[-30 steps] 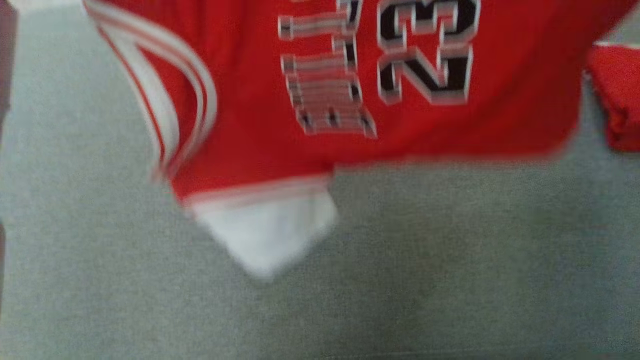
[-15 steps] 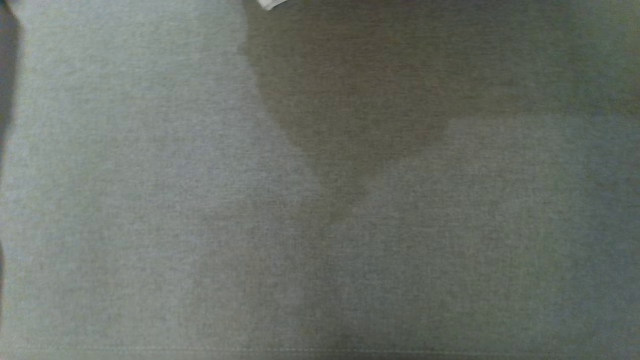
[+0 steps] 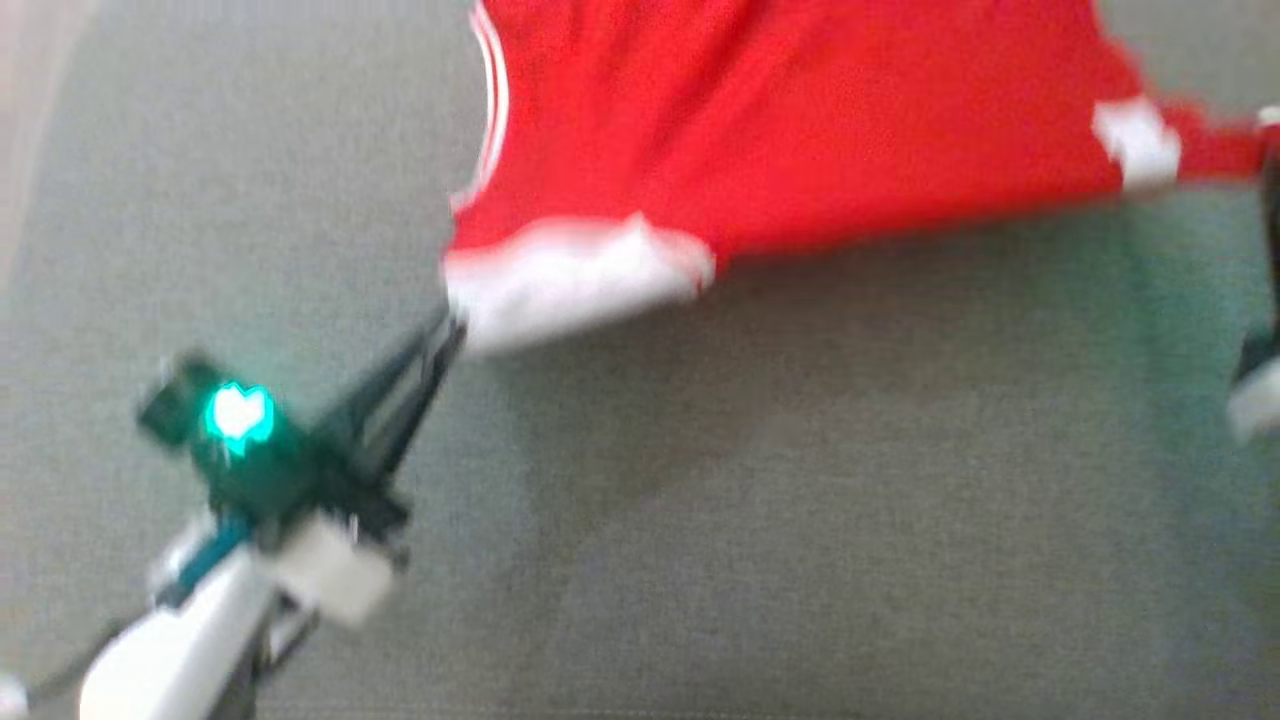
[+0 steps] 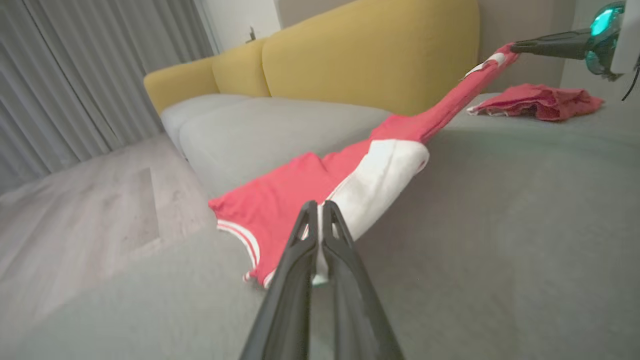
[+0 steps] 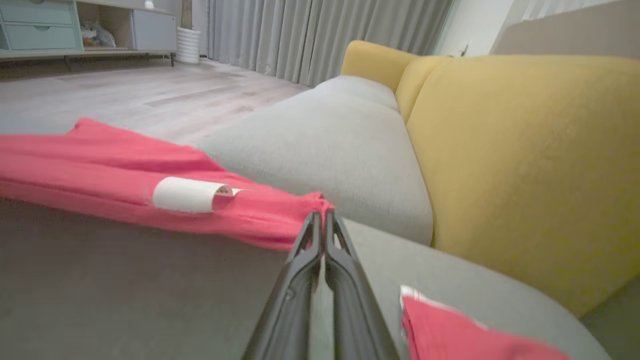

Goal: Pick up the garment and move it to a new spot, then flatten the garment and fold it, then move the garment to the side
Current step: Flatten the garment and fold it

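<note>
Back in my head view after a moment of bare sofa seat (image 3: 800, 520), the garment (image 3: 800, 130) stretches over it between both claws: left claw (image 4: 317, 206) pinched tight on its white-trimmed corner, right claw (image 5: 322, 216) clamped on a red corner.

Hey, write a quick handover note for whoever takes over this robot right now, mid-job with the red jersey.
Left tool: shut on the white corner of the jersey.
Right tool: shut on the opposite red end.
Jersey: stretched between both tools, raised over the grey cushion. Another red cloth lies further along the cushion.
Done: jersey picked up.
Left: set it down in its new spot, flatten it, fold it, move it aside.
</note>
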Robot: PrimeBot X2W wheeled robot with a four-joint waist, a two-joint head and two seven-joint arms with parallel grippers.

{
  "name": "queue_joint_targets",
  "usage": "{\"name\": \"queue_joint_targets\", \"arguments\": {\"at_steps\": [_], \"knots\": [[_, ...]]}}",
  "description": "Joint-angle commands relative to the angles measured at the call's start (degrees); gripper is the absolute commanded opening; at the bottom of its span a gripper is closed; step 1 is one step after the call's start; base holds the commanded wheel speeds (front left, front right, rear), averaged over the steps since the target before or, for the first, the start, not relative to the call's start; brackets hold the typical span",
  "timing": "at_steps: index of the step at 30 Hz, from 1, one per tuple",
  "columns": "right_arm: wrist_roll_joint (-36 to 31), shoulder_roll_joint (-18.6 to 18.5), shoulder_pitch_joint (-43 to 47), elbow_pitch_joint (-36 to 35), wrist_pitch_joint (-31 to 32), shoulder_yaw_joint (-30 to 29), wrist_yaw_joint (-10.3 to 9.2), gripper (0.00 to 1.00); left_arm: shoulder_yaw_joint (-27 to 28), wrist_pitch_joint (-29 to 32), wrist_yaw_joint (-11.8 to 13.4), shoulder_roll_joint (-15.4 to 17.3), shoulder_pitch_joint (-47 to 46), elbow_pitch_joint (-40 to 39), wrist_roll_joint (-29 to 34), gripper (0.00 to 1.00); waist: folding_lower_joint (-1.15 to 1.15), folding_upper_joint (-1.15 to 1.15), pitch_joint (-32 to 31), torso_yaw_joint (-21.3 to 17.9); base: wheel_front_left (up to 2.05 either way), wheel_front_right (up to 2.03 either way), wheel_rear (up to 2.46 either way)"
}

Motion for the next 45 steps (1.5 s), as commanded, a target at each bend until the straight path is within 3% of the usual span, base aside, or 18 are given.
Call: {"name": "queue_joint_targets", "arguments": {"at_steps": [1,8,14,21,28,37,38,39,40,45], "knots": [[0.6,-1.1,4.2,-2.7,-0.3,-0.4,-0.04,0.0,2.5,-0.1,1.1,3.3,1.7,-2.5,-0.9,0.0,0.02,0.0,-4.0,-0.7,0.0,0.0,0.0],[0.6,-0.7,23.5,-10.7,0.5,-2.3,-0.04,0.0,3.3,0.2,6.6,7.1,17.9,-9.9,-3.0,0.0,0.02,0.0,-7.8,-1.2,0.0,0.0,0.0],[0.6,1.4,28.7,-16.7,2.7,-4.9,-0.04,0.0,3.7,2.1,8.2,8.8,21.0,-14.9,-3.9,0.0,0.02,0.0,-6.8,-1.8,0.0,0.0,0.0],[0.5,3.7,23.7,-15.1,4.0,-6.4,-0.04,0.0,4.3,2.8,6.0,6.7,13.5,-13.9,-4.9,0.0,0.02,0.0,-3.4,-2.2,0.0,0.0,0.0],[0.2,4.3,12.5,-8.3,5.1,-2.8,-0.04,0.0,3.2,2.7,1.4,3.5,-1.5,-4.6,-3.9,0.0,0.02,0.0,1.5,-2.4,0.0,0.0,0.0],[0.8,4.3,-0.2,1.1,2.6,3.1,-0.04,0.0,0.8,0.7,-0.4,0.9,-15.5,7.4,-0.9,0.0,0.02,0.0,5.4,-3.3,0.0,0.0,0.0],[1.1,4.3,-1.1,2.1,2.3,3.6,-0.04,0.05,0.7,0.6,-0.5,0.5,-16.2,8.3,-0.8,0.0,0.02,0.0,5.6,-3.3,0.0,0.0,0.0],[1.4,4.4,-1.8,3.1,2.0,4.0,-0.04,0.54,0.5,0.4,-0.5,0.2,-16.8,9.2,-0.7,0.12,0.02,0.0,5.7,-3.3,0.0,0.0,0.0],[1.8,4.7,-2.5,3.9,1.6,4.1,-0.04,1.0,0.5,0.3,-0.5,-0.3,-17.0,10.1,-0.7,1.0,0.02,0.0,5.7,-3.3,0.0,0.0,0.0],[-0.7,5.8,-3.3,5.4,-0.1,1.6,-0.04,1.0,1.3,0.0,1.6,-3.1,-14.4,12.9,-1.8,1.0,0.02,0.0,4.7,-2.9,0.0,0.0,0.0]]}}
